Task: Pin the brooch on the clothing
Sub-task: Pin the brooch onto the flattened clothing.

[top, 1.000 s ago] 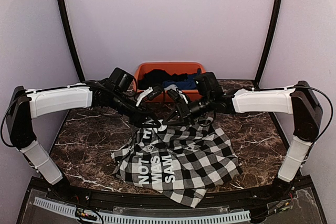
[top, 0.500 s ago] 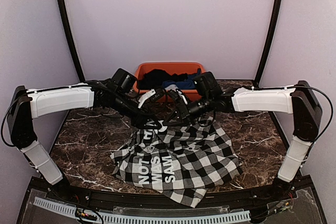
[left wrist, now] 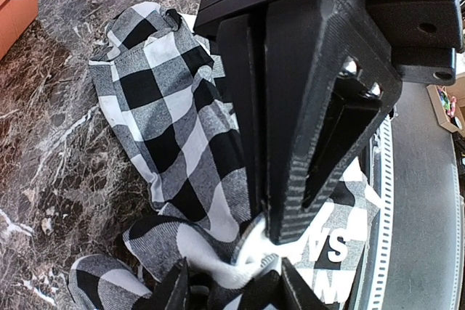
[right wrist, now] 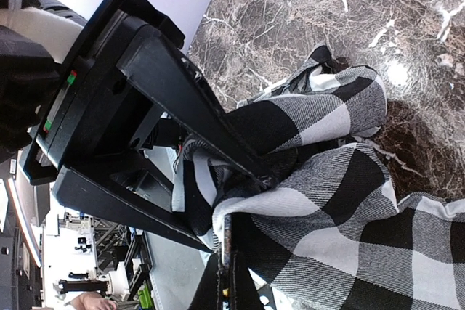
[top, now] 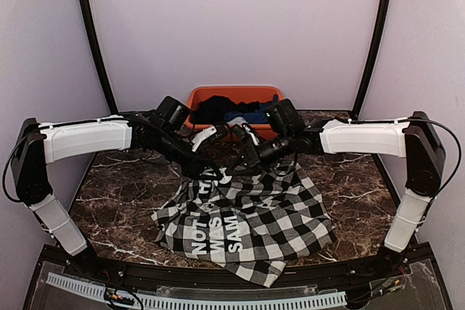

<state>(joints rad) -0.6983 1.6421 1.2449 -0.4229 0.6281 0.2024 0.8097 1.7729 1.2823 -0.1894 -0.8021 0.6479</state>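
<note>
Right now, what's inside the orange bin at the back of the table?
The orange bin holds a black garment and a blue garment beside it. Its floor and anything beneath them are covered.

You see the clothing (top: pixel 280 215) in black-and-white buffalo check, lettered white. The table (top: pixel 120 179) is dark marble veined white; the bin (top: pixel 197 96), orange.

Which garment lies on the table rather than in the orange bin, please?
The checked shirt with white lettering; the black garment and blue garment are in the bin.
</note>
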